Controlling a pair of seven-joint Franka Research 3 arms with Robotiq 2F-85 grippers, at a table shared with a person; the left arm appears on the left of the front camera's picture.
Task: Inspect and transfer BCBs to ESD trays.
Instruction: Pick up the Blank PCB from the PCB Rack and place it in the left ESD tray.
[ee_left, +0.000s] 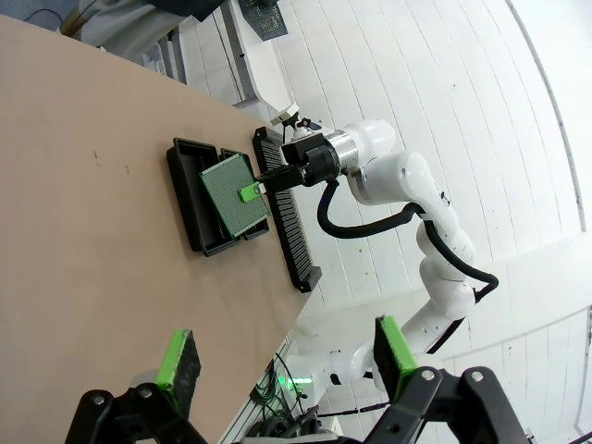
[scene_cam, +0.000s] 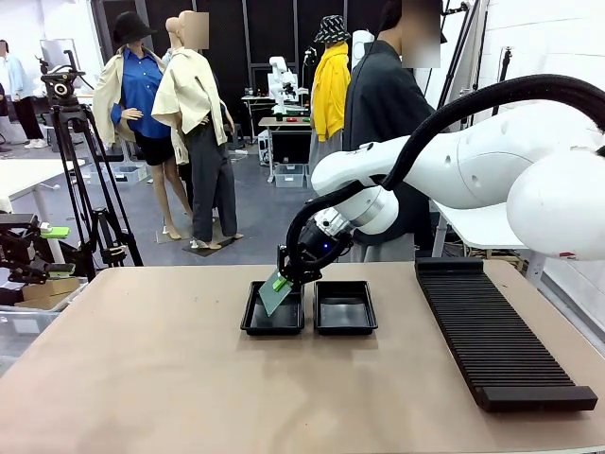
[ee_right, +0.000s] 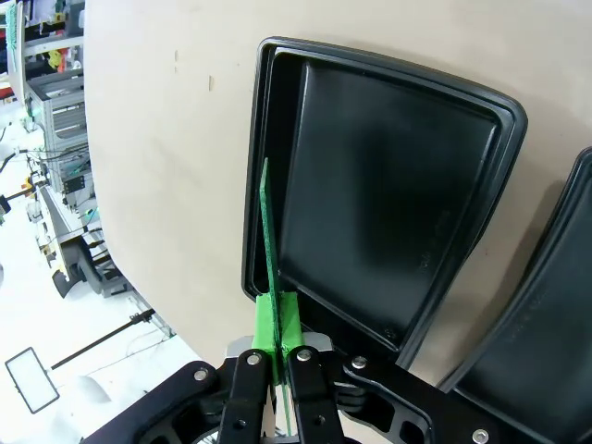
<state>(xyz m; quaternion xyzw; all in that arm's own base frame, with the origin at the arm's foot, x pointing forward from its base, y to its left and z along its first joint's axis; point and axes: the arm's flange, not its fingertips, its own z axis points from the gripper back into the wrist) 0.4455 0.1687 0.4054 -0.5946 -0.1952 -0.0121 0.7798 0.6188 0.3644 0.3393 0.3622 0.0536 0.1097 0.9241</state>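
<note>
Currently my right end effector [scene_cam: 283, 277] pinches the BCB [scene_cam: 274, 297] by one edge, tilted over the left ESD tray [scene_cam: 251, 327], so I worry a release from here lets it tip onto the rim, while my left end effector [ee_left: 287, 359] hangs wide open.

Green BCB [scene_cam: 275, 297] tilted (edge-down) over left ESD tray [scene_cam: 272, 331].
</note>
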